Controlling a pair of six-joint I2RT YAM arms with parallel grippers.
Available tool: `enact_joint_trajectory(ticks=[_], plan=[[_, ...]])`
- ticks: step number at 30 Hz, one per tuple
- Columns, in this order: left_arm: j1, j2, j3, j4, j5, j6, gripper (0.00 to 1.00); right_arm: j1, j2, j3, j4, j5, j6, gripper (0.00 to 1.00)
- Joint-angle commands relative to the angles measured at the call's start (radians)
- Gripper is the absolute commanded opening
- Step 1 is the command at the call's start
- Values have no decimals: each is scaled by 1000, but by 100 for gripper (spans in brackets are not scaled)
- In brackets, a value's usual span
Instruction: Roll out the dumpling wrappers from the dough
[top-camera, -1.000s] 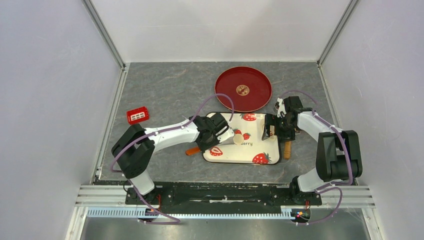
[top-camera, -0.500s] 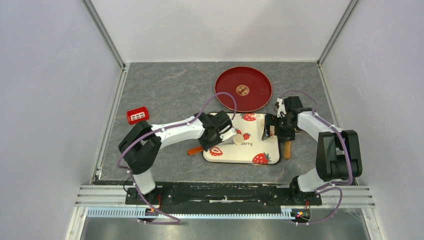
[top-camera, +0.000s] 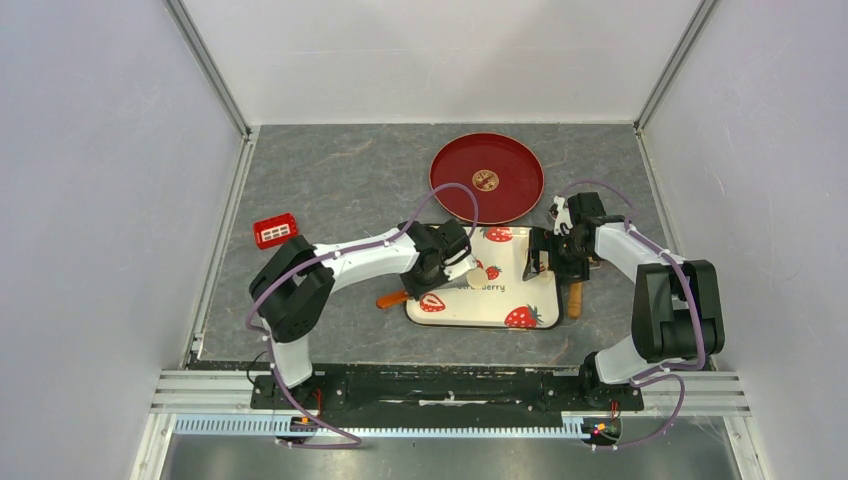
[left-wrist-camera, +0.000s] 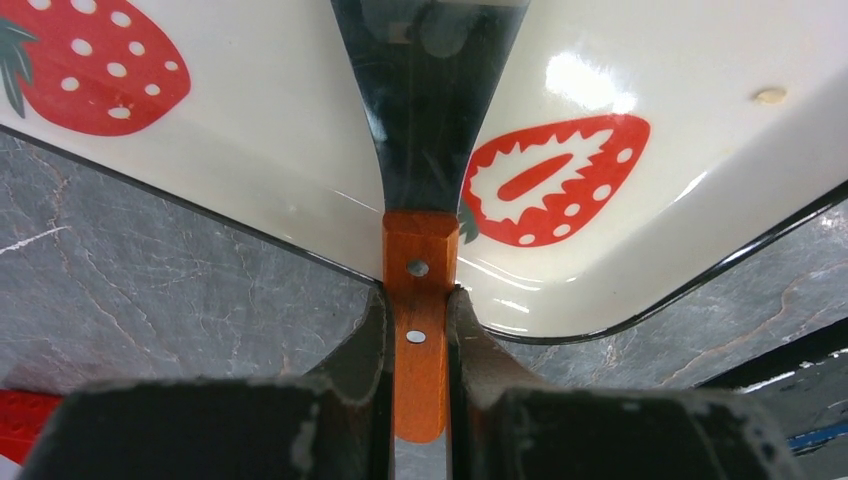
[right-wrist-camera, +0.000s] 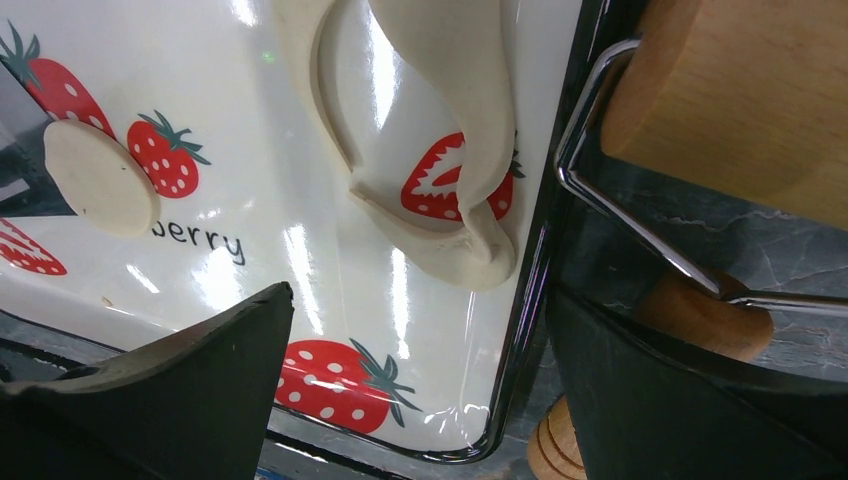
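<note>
1. Our left arm (top-camera: 360, 258) stretches from the lower left toward the frame's centre, the left jaws clamped on the orange wooden handle of the spatula (left-wrist-camera: 420, 250).
2. The dumpling wrapper (top-camera: 477, 274) sits at the tip of the spatula blade, over the left-centre of the strawberry tray (top-camera: 475, 310).
3. Our right arm (top-camera: 640, 255) bends in from the right. The right jaws stand wide apart and empty above the tray's right edge, near the leftover dough (right-wrist-camera: 440, 150).

A white tray (right-wrist-camera: 250, 90) with red strawberries fills most of the view. One round wrapper (right-wrist-camera: 95, 178) lies at its left, with its edge on a dark spatula (right-wrist-camera: 15, 150). A floppy strip of dough (right-wrist-camera: 440, 120) (a round hole cut out of it) lies by the right rim. Past the rim, a wooden rolling pin (right-wrist-camera: 740, 100) rests on the tabletop (right-wrist-camera: 690, 215). Two black fingers (right-wrist-camera: 170, 390) stand wide apart, holding nothing.
</note>
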Motion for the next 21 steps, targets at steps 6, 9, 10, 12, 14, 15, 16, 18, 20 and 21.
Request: enact_joint_trajectory(ticks=[6,9,10,12,14,15,16,18,20,21], plan=[[-15,37,86,51,-22,-66,2,-5,1,19,15,-30,5,98],[-20,46,99,52,-21,-73,2,-3,1,21,16,-30,5,98],[-22,49,101,52,-20,-75,2,-4,0,21,16,-31,5,98],[-23,55,106,52,-18,-81,2,-3,-1,22,14,-31,5,98],[-23,52,104,64,-13,-90,2,-4,-6,25,14,-29,5,98],[-24,47,98,74,-6,-95,2,-4,-8,28,13,-28,5,98],[-24,41,93,87,2,-103,2,-3,-12,31,13,-26,5,98],[-24,28,85,111,21,-119,2,-4,-16,37,12,-23,5,98],[-24,18,79,133,39,-138,2,-3,-20,46,10,-24,5,98],[-24,15,76,146,46,-148,2,-3,-21,49,10,-26,5,98]])
